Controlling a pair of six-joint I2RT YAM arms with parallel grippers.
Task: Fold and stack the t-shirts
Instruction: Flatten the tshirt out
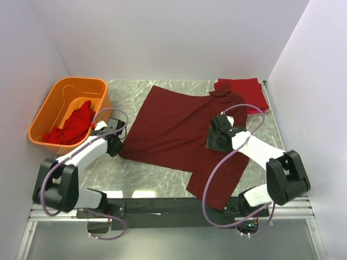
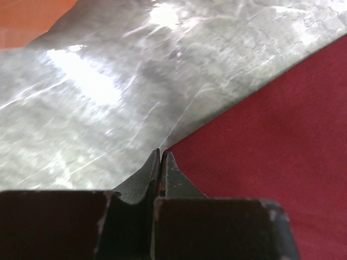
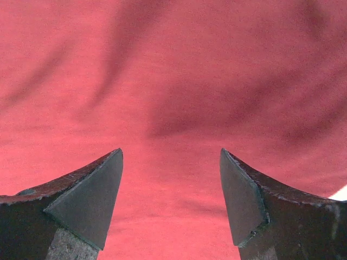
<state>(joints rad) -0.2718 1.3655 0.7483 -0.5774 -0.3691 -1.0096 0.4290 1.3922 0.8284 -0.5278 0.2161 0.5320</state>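
Left gripper (image 1: 116, 142) low at the left side of the bench (image 1: 157, 181), closed tight, fingers pressed together with only a hairline slit between them. Tips set right on the near-left corner of the dark maroon t-shirt (image 1: 173, 127), where the cloth edge meets bare marble. Cannot tell whether any cloth is nipped between them. Same seen from the left wrist: maroon cloth (image 2: 282, 141) filling the right side, glossy grey bench (image 2: 135, 81) to the left, a sliver of orange tub (image 2: 27, 16) in the top-left corner.

Right gripper (image 1: 217, 135) spread wide, nothing between the fingers, poised over the maroon t-shirt toward the right side of the bench. From the right wrist: both finger tips well apart, only softly creased red cloth (image 3: 173, 70) below and between them.

Dark maroon t-shirt laid open across the middle of the bench, set on a diagonal. Collar toward the far-right corner, hem toward the left side, one sleeve reaching the near edge right of centre. Mostly flat, a few shallow wrinkles.

Folded red t-shirt (image 1: 244, 92) in the far-right corner, squared up, touching the maroon collar.

Orange tub (image 1: 54, 95) at the far-left corner, just beside the left arm. Crumpled red t-shirt (image 1: 73, 127) heaped inside it.
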